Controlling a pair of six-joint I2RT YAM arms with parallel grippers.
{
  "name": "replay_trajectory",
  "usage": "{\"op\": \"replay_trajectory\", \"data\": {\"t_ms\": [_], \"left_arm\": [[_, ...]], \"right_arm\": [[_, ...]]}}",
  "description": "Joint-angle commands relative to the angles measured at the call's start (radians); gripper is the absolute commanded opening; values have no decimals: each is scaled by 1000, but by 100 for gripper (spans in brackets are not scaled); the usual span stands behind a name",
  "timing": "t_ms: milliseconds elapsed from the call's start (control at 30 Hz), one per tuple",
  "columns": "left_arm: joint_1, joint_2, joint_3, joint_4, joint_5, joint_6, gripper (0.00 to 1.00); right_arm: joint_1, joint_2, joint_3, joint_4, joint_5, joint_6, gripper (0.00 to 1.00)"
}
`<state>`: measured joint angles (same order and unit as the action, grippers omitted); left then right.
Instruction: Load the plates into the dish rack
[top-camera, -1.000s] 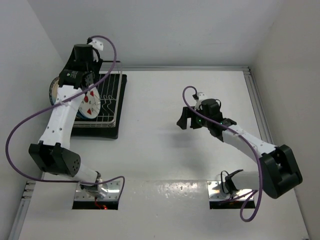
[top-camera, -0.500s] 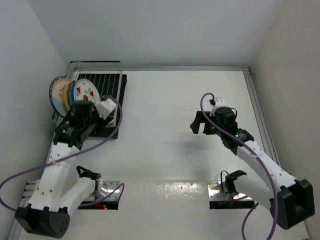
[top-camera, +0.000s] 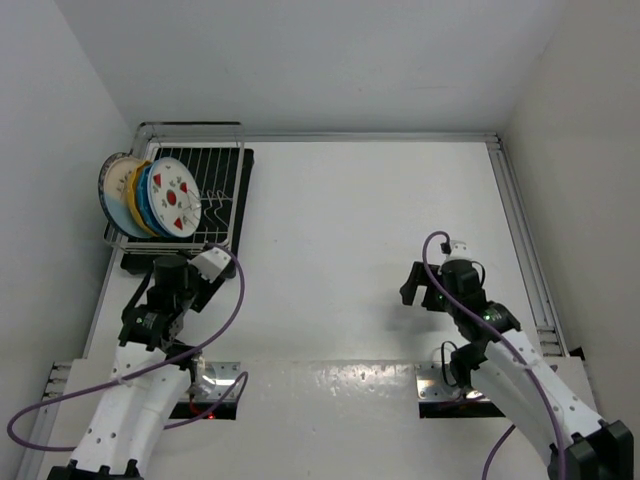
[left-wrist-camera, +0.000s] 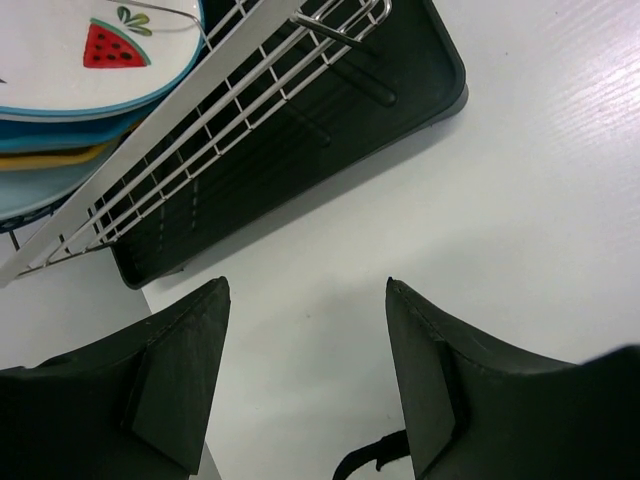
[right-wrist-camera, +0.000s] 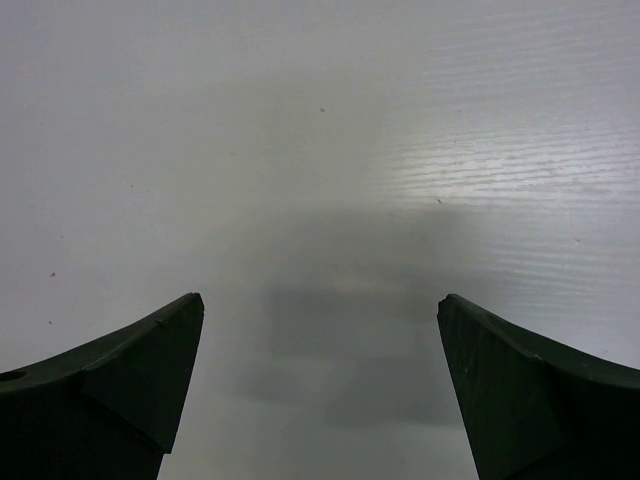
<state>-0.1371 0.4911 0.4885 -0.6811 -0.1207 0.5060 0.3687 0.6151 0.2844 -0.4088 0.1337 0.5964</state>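
Several plates stand on edge in the silver wire dish rack (top-camera: 217, 196) at the far left, over its black drip tray (top-camera: 241, 170). The white plate with red fruit shapes (top-camera: 175, 196) is at the front, with a blue, a yellow (top-camera: 142, 205) and a cream plate (top-camera: 116, 183) behind it. In the left wrist view the fruit plate (left-wrist-camera: 95, 50), the rack (left-wrist-camera: 230, 115) and the tray (left-wrist-camera: 340, 110) show at the top. My left gripper (top-camera: 168, 265) (left-wrist-camera: 308, 290) is open and empty, just near of the tray. My right gripper (top-camera: 420, 290) (right-wrist-camera: 320, 300) is open and empty over bare table.
White walls close in the table on the left, back and right. A metal rail (top-camera: 520, 220) runs along the right edge. The arm bases and purple cables (top-camera: 235, 300) sit at the near edge.
My left arm has let go of the fruit plate in the rack and drawn back toward the near edge. My right arm has also drawn back toward its base.
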Motion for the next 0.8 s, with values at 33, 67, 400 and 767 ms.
{"op": "replay_trajectory", "data": {"t_ms": [33,67,400,767], "left_arm": [[-6,-6,-4,69,15,-12,68],[-6,-6,-4,69,15,-12,68],[4,-16,-13,69,15,-3,68],[4,-43,-22,69,24,-3,68]], "right_arm": [[1,-40,-8,1,37,49,100],[1,-44,-10,-8,43,55,100],[1,-74,-39,-25,84,75,100],[-2,-67,-33,2,75,69,100]]}}
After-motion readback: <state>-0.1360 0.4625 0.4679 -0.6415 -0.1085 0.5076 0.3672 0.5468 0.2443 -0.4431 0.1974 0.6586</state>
